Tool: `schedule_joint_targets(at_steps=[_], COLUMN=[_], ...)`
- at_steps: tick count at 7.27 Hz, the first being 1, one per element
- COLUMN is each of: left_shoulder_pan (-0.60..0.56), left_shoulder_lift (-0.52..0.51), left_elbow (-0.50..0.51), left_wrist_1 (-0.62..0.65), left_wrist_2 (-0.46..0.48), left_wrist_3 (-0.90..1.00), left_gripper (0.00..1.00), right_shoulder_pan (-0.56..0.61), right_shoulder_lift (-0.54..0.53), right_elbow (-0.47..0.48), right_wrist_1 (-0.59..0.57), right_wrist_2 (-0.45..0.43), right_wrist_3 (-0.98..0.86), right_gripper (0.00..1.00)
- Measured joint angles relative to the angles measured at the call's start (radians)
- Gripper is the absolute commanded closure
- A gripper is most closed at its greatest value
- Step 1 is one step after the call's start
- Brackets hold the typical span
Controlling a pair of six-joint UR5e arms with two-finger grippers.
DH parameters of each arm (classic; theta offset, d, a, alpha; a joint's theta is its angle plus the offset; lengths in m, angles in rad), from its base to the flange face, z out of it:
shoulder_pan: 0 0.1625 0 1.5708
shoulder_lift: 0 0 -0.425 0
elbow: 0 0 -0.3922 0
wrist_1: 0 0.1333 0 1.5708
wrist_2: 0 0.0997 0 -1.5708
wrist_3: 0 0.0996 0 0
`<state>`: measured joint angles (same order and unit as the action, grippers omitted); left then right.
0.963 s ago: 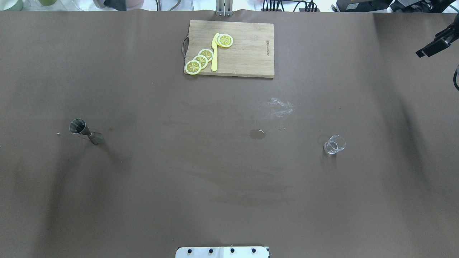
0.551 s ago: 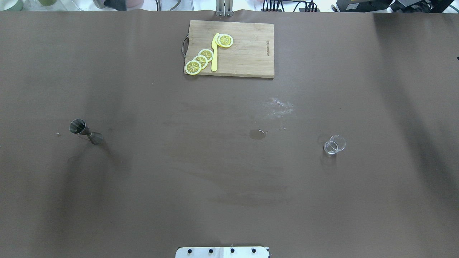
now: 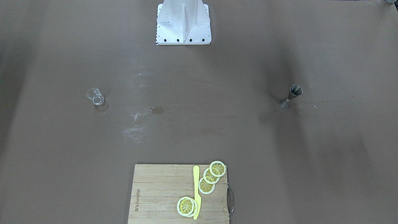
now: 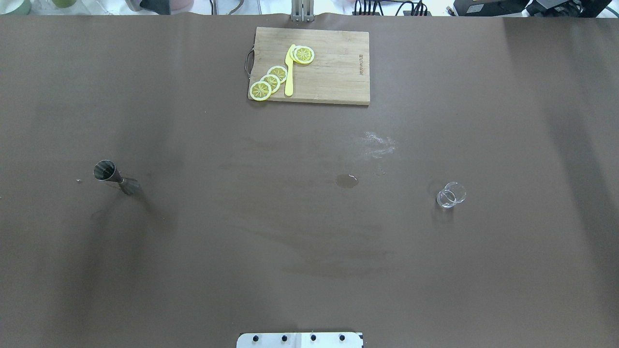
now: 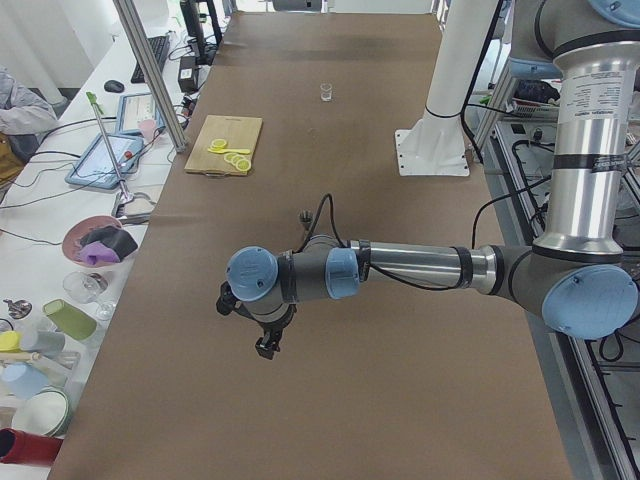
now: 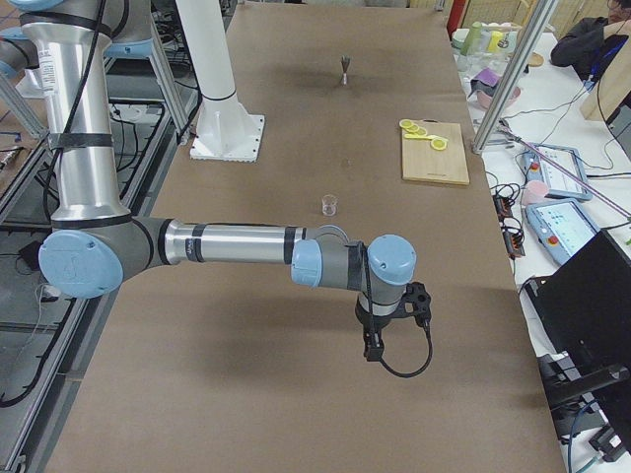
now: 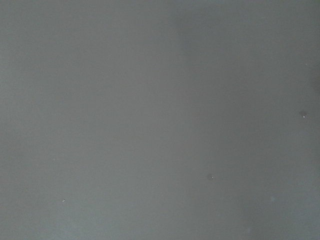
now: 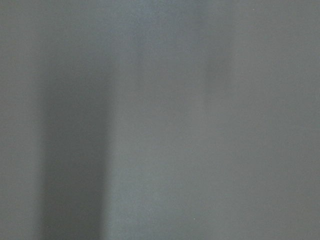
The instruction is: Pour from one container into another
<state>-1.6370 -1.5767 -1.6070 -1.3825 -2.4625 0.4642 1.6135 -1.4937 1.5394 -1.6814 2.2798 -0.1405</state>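
Note:
The steel jigger (image 4: 116, 178) stands upright on the brown table at the robot's left, also seen in the front view (image 3: 290, 97). The clear glass tumbler (image 4: 451, 195) stands upright at the robot's right (image 3: 95, 96). Neither arm shows in the overhead or front view. The left gripper (image 5: 266, 348) hangs over the table's near end in the left side view, well short of the jigger (image 5: 305, 215). The right gripper (image 6: 372, 347) hangs over bare table, nearer the camera than the tumbler (image 6: 329, 205). I cannot tell whether either is open or shut. Both wrist views show only bare table.
A wooden cutting board (image 4: 333, 72) with several lemon slices (image 4: 271, 79) and a yellow knife (image 4: 289, 72) lies at the far middle. A small wet spot (image 4: 346, 181) and a white smear (image 4: 377, 144) mark the centre. The robot's white base (image 3: 183, 25) stands at the near edge.
A dark gripper part at the overhead view's upper right edge one second ago has left that view. The jigger and the tumbler have not moved.

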Motion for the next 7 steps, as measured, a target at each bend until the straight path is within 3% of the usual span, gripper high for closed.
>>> schedule_joint_targets(at_steps=[2, 7], left_shoulder_pan=[-0.006, -0.006], left_shoulder_lift=[0.003, -0.003], left_elbow=[0.004, 0.016], left_wrist_1=[0.0, -0.001], left_wrist_2=[0.003, 0.005], left_wrist_3=[0.0, 0.0], left_gripper=[0.01, 0.01], right_shoulder_pan=[0.001, -0.016], right_shoulder_lift=[0.048, 0.05], right_elbow=[0.01, 0.006], right_wrist_1=[-0.108, -0.126], right_wrist_2=[-0.003, 0.004], right_wrist_3=[0.048, 0.133], right_gripper=[0.0, 0.0])
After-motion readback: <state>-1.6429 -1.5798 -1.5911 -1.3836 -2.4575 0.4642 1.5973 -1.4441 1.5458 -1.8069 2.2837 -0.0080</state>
